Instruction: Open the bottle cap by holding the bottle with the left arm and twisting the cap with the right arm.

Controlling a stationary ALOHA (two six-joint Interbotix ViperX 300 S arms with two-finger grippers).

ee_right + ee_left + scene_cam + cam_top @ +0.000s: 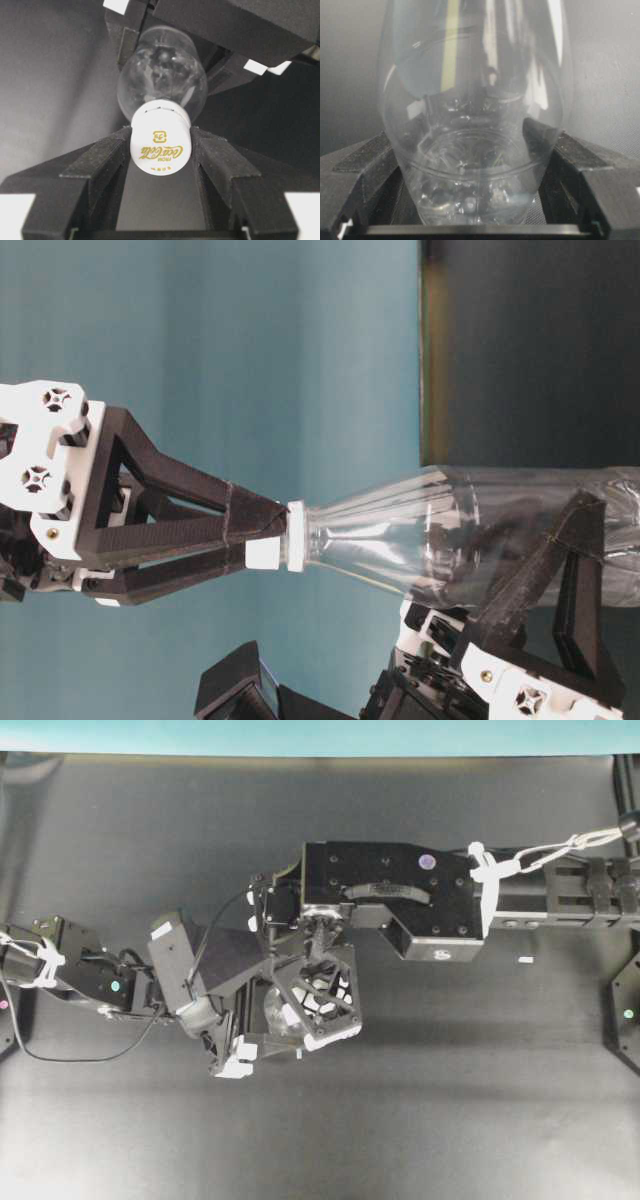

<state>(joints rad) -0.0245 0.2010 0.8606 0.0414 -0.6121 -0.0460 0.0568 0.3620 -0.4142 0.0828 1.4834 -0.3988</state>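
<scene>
Fingers (102, 160) of the right gripper (161, 150) pinch the bottle cap (161, 143) from both sides, the black pads pressed against its white wall; gold Coca-Cola lettering shows on the cap's flat top in the right wrist view. In the table-level view the same gripper (262, 538) closes on the cap (275, 540) at the narrow neck of the bottle (470, 530). Around the bottle's clear, bulging body (475, 130), the left gripper (475, 200) holds it between its two black fingers (365, 165), which touch the plastic on either side. From overhead, the right arm (400, 895) reaches in from the right with its boxy housing, its lattice fingers over the bottle (275, 1015), while the left arm (110, 982) comes in from the left. Both work above a dark table (150, 840), with a tiny white fleck (524, 960) lying to the right, well apart.
</scene>
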